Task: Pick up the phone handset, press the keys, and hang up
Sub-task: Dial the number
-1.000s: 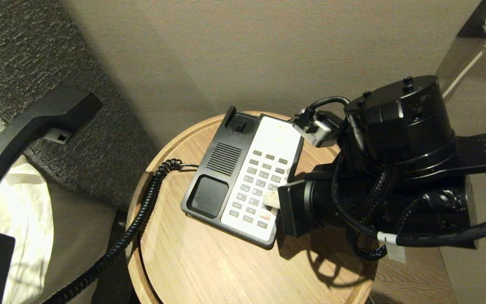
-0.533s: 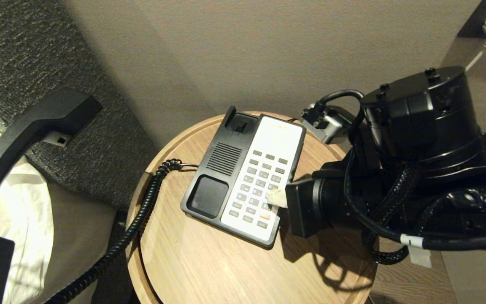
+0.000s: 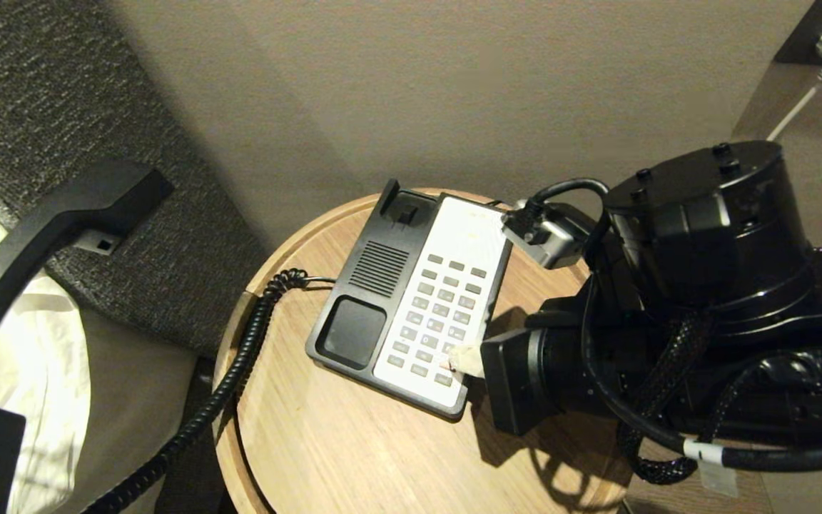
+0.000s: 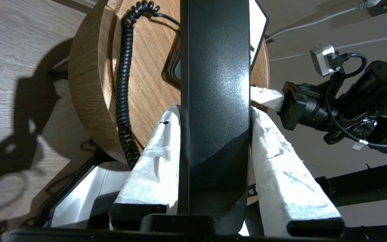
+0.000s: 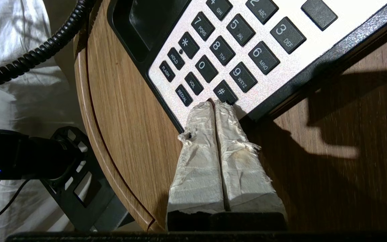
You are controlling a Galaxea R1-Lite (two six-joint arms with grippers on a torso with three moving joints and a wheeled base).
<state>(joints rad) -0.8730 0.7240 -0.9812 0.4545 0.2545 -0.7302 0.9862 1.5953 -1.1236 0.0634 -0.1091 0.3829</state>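
Round table (image 3: 354, 442), right gripper (image 5: 216, 105) shifted down the keys (image 3: 439, 321), apparently onto red.

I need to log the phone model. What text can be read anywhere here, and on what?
Grey rectangular keys on the black desk phone's white faceplate, right wrist view:
"2 ABC"
"3 DEF"
"GHI", digit cut off
"5 JKL"
"6 MNO"
"7 PQRS"
"8 TUV"
"9 WXYZ"
"*"
"0"
"#"
"HOLD"
"FLASH"
"VOL"
"REDIAL"
No brand or model shows; head view keys too small.

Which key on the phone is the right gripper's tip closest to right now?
The red key: the shut right gripper has its tips right over it, near the pad's bottom row, next to the # key.
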